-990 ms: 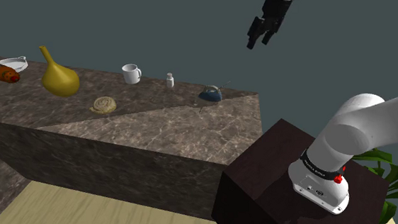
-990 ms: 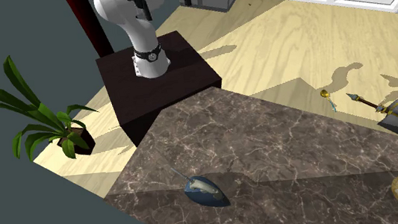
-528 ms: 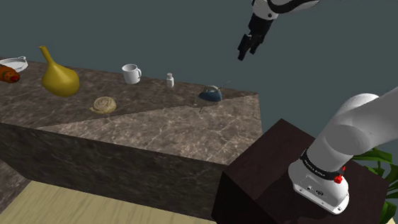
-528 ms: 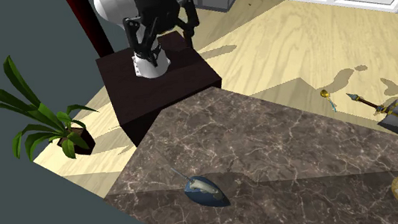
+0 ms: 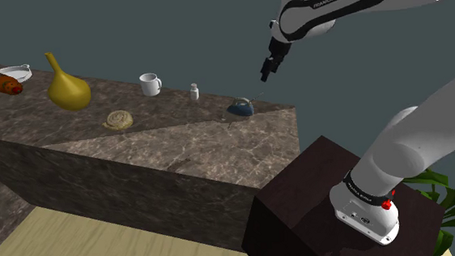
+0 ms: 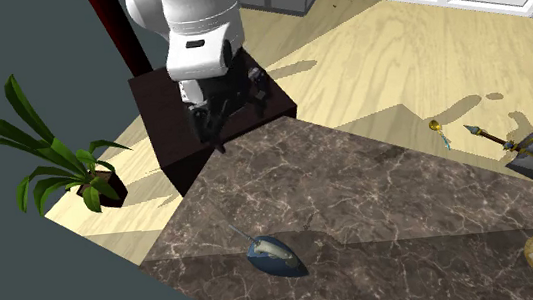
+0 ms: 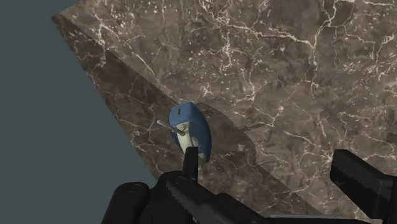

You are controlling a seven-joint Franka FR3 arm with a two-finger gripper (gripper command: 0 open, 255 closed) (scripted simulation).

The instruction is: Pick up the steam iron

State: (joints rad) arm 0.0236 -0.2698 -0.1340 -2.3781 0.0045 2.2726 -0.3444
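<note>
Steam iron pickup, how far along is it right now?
Done: the gripper hangs in the air above the brown marble counter, pointed toward the steam iron. In hand: seemingly lining up; in the wrist view the fingers stand open, and the iron appears off toward one finger, not centred between them. Left: descend, centre, close on it, lift. The iron sits untouched on the counter.

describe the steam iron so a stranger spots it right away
Find the dark marbled counter and go to its corner nearest the gripper. The steam iron sits there: small, blue and pointed, unlike the white bottle and white mug further along.
</note>
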